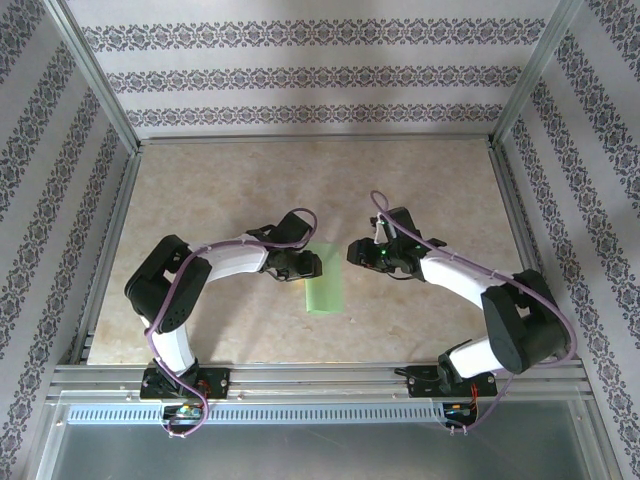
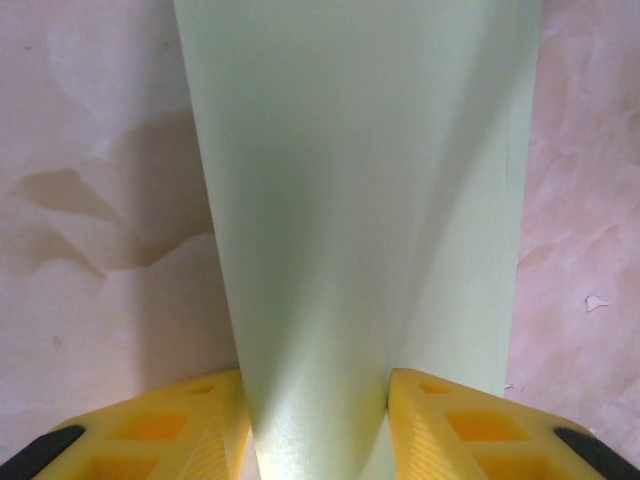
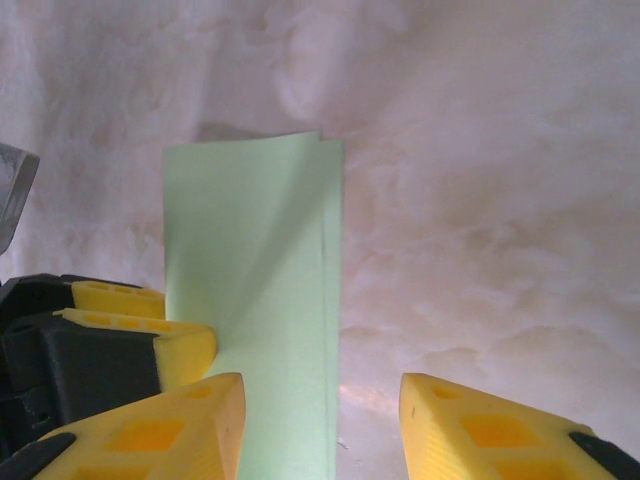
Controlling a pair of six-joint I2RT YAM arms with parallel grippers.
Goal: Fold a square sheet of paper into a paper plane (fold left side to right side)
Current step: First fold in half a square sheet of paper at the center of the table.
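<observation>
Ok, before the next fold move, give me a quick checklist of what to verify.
1. Paper folded to a narrow strip: ok.
2. Layers lying flat together: not ok, the top layer lifts toward the left gripper.
3. Left gripper pinching firmly: cannot tell; the paper sits between its jaws.
4. Right gripper open, by the paper's opposite long edge: ok.

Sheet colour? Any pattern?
Plain light green, no pattern. The sheet shows best in the left wrist view.

left gripper (image 2: 318,405): low, jaws possibly parted | right gripper (image 3: 322,405): raised, jaws apart
</observation>
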